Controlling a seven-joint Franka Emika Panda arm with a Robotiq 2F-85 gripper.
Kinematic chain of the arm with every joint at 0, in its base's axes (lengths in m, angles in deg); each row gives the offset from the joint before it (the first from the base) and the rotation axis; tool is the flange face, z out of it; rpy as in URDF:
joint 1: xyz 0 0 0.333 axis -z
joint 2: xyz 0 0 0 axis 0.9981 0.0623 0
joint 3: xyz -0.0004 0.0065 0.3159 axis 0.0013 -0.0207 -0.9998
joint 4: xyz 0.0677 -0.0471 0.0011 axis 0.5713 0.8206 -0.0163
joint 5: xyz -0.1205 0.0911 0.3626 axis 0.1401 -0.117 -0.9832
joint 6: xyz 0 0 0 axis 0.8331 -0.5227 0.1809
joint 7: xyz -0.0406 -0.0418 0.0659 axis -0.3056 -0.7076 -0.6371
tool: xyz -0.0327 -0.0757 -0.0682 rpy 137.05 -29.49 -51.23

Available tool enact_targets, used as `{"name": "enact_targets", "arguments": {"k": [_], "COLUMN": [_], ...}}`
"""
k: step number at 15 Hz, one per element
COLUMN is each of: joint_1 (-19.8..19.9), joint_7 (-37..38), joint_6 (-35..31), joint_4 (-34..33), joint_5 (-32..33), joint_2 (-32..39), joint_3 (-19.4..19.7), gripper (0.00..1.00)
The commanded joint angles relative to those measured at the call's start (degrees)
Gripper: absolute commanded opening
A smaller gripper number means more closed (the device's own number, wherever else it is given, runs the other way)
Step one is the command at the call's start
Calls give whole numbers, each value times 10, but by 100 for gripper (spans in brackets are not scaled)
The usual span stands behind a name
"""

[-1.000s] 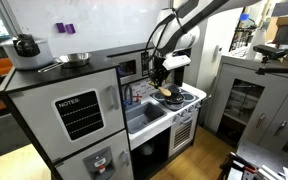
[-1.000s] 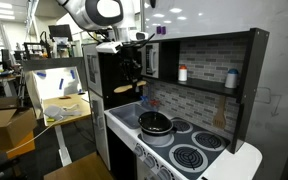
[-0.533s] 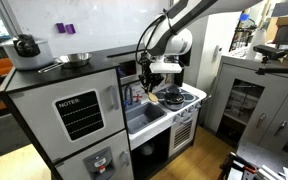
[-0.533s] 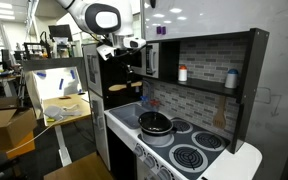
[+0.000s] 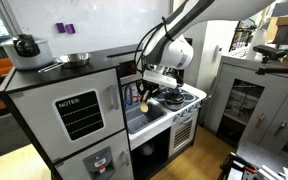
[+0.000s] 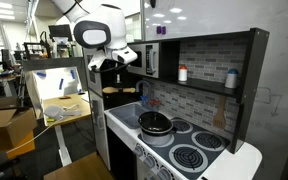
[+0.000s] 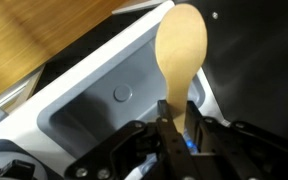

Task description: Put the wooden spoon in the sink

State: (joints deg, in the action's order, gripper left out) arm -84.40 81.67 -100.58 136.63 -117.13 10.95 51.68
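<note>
My gripper [image 7: 176, 120] is shut on the handle of the pale wooden spoon [image 7: 181, 45], whose bowl points away from the jaws. In the wrist view the spoon hangs over the right rim of the grey sink [image 7: 89, 110], whose round drain shows below. In both exterior views the gripper [image 5: 144, 93] [image 6: 111, 73] holds the spoon [image 5: 145, 103] [image 6: 118, 91] just above the sink [image 5: 146, 119] of the toy kitchen. The basin itself is visible in the view from the stove side.
A dark pan [image 6: 156, 123] sits on the toy stove next to the sink. A round metal frying pan and a pot [image 5: 26, 45] stand on the tall cabinet top. A faucet [image 5: 127, 96] rises at the sink's back. Shelves with bottles [image 6: 182, 73] hang behind the stove.
The arm has swung from above the stove toward the sink and come lower, carrying the spoon with it. The jaws stay shut on the spoon.
</note>
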Motion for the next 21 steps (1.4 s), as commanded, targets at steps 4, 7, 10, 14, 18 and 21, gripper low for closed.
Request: {"name": "enact_targets", "arguments": {"k": [4, 7, 10, 14, 18, 21], "joint_1": [-31, -51, -57, -50, -36, -18], "joint_7": [14, 38, 63, 68, 59, 52], "joint_6": [-159, -218, -265, -302, -316, -320], "joint_4": [94, 114, 122, 113, 93, 75], "joint_5": [-153, -188, -216, -254, -267, -270], "joint_2": [-10, -1, 4, 16, 33, 50], "joint_3": [-49, -64, -68, -67, -62, -64], "gripper": [5, 5, 5, 5, 5, 5]}}
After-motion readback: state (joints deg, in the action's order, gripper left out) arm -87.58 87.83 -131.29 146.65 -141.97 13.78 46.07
